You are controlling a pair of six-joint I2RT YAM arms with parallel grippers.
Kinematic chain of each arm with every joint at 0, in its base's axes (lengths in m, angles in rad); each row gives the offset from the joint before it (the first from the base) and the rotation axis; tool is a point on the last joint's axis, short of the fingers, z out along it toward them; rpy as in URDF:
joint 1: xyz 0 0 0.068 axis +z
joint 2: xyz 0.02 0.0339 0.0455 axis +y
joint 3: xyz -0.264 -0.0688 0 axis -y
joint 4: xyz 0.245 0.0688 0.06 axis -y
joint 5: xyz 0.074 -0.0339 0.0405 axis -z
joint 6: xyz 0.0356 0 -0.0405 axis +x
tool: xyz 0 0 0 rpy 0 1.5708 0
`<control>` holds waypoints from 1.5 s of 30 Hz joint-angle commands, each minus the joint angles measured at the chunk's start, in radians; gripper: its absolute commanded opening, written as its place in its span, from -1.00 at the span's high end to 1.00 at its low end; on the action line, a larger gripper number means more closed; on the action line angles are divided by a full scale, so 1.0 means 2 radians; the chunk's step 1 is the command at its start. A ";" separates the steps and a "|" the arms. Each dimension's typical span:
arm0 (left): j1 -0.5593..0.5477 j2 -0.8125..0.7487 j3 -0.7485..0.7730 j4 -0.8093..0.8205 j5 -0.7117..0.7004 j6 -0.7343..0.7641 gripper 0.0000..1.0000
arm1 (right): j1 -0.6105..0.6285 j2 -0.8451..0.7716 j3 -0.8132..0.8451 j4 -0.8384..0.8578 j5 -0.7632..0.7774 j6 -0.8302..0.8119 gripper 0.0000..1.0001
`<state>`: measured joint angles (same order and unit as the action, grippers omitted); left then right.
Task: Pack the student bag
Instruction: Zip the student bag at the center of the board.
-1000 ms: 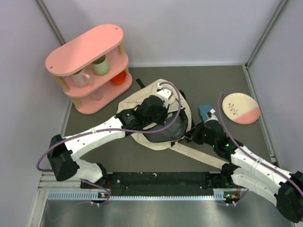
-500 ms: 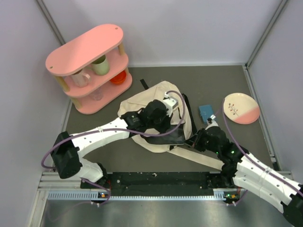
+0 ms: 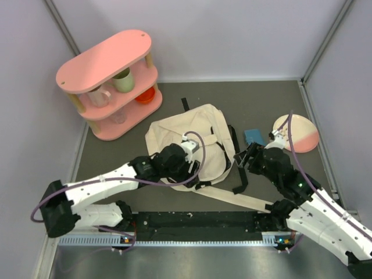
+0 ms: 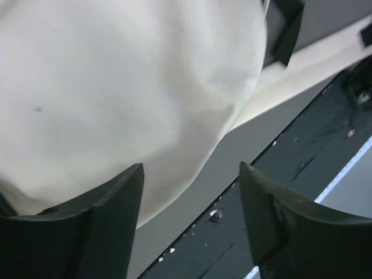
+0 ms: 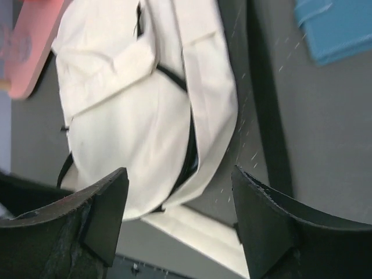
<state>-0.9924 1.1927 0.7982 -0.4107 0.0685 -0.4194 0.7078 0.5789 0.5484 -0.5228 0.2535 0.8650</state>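
The student bag [image 3: 189,136] lies flat in the middle of the table, cream with black trim, and one long cream strap [image 3: 241,197] trails toward the near edge. Over the bag's near edge hovers my left gripper [image 3: 185,168], open and holding nothing. In the left wrist view the cream cloth [image 4: 116,87] fills the frame above my left gripper [image 4: 191,168]. My right gripper [image 3: 247,158] stands open just right of the bag, apart from it. The right wrist view shows the bag [image 5: 133,116] beyond my right gripper [image 5: 179,170], with its dark opening along one side.
A small blue book-like item [image 3: 253,138] lies right of the bag. A pink and white plate [image 3: 299,133] sits farther right, partly behind my right arm's cable. The pink shelf [image 3: 113,81] with cups stands at the back left. The black rail [image 3: 197,221] runs along the near edge.
Both grippers have opened and let go of the bag. The bag has dropped flat onto the table, and the left gripper has moved toward the near edge while the right one has risen.
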 commanded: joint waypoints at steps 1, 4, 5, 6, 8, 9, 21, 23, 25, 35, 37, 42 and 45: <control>-0.002 -0.071 0.015 0.020 -0.067 -0.029 -0.47 | -0.058 0.044 0.050 0.018 0.043 -0.050 -0.43; -0.002 -0.094 0.027 -0.001 -0.136 -0.052 -0.62 | -0.088 0.094 0.059 0.049 -0.031 -0.057 -0.45; 0.000 -0.099 0.025 -0.004 -0.152 -0.062 -0.66 | -0.089 0.111 0.062 0.067 -0.054 -0.065 -0.46; 0.001 -0.102 0.024 -0.008 -0.168 -0.067 -0.71 | -0.090 0.119 0.066 0.078 -0.068 -0.071 -0.45; 0.013 -0.106 0.019 -0.034 -0.203 -0.082 -0.82 | -0.090 0.141 0.069 0.103 -0.113 -0.081 -0.46; 0.020 -0.107 0.017 -0.042 -0.208 -0.087 -0.82 | -0.089 0.148 0.069 0.107 -0.124 -0.080 -0.45; 0.123 -0.141 -0.070 -0.045 -0.124 -0.156 -0.89 | -0.099 0.257 0.085 0.124 -0.120 -0.113 -0.53; 0.132 -0.154 -0.085 -0.046 -0.119 -0.177 -0.92 | -0.120 0.290 0.092 0.125 -0.143 -0.118 -0.52; 0.133 -0.173 -0.105 -0.038 -0.109 -0.190 -0.92 | -0.142 0.306 0.092 0.137 -0.179 -0.120 -0.52; 0.133 -0.200 -0.145 0.017 -0.091 -0.217 -0.93 | -0.126 0.313 -0.026 0.307 -0.338 -0.028 -0.50; 0.134 -0.197 -0.119 -0.008 -0.105 -0.201 -0.93 | -0.098 0.310 -0.042 0.323 -0.320 -0.004 -0.50; 0.133 -0.193 -0.040 -0.074 -0.168 -0.170 -0.95 | 0.013 0.274 -0.072 0.350 -0.242 0.048 -0.49; 0.133 -0.192 -0.008 -0.094 -0.196 -0.151 -0.96 | 0.043 0.237 -0.075 0.333 -0.199 0.052 -0.49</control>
<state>-0.7261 0.8139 0.6647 -0.5446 -0.2199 -0.7826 0.7120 1.1439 0.4023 0.0845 -0.2375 0.8963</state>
